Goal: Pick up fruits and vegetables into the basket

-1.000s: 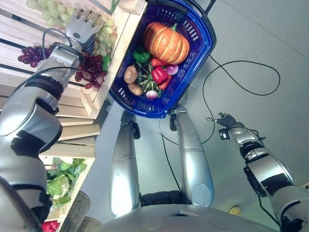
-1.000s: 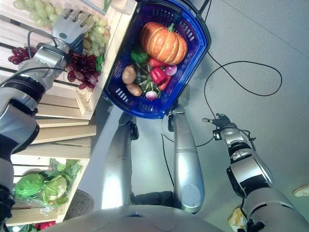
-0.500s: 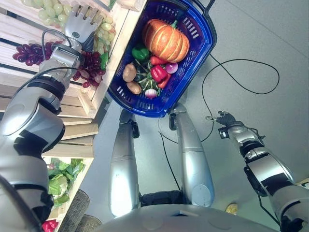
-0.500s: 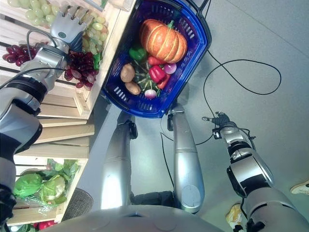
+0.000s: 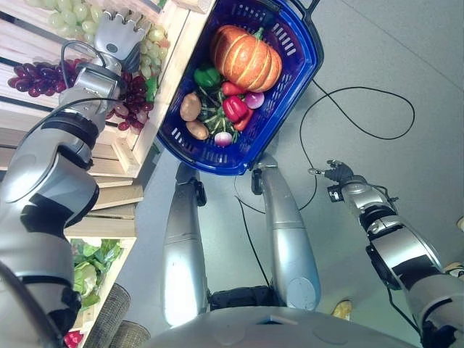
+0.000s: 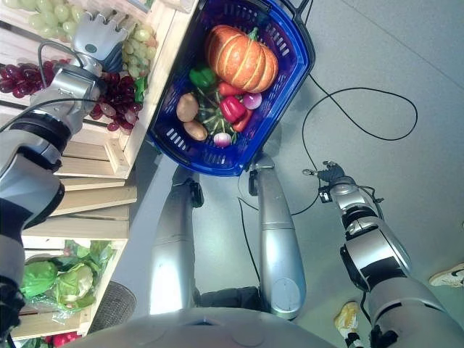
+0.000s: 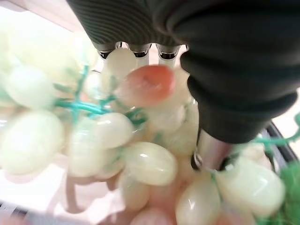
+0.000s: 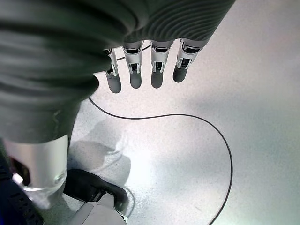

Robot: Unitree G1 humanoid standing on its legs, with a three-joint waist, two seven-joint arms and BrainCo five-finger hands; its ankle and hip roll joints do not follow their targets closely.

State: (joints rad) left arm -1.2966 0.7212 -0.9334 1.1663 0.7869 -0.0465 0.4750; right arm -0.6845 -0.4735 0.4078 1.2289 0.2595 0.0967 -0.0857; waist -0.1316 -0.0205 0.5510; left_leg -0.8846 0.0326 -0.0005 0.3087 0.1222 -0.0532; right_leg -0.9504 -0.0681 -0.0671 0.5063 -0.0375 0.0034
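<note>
- at the wooden crate (image 5: 174, 65) on the robot's left, the left robot hand (image 5: 116, 38) lies on the green grapes (image 5: 69, 16), with its fingers reaching in among them.
- in the left wrist view its fingers (image 7: 136, 50) run down into the pale green grapes (image 7: 140, 161) and their tips are hidden, so i cannot tell whether they are closed round any.
- dark red grapes (image 6: 116, 98) lie in the same crate, just beside the green ones and under the left wrist.
- the blue basket (image 5: 293, 72) stands right beside the crate, touching its edge.
- inside it lie an orange pumpkin (image 5: 245, 58), a green pepper (image 5: 206, 76), a red pepper (image 5: 234, 109), two potatoes (image 5: 190, 107) and a small pink radish (image 5: 223, 138).
- the right robot hand (image 6: 330, 174) hangs over the grey floor (image 6: 391, 87), well apart from the basket; its fingers (image 8: 157, 70) are straight and hold nothing.
- lower on the shelves sit leafy green cabbages (image 6: 61, 279).
</note>
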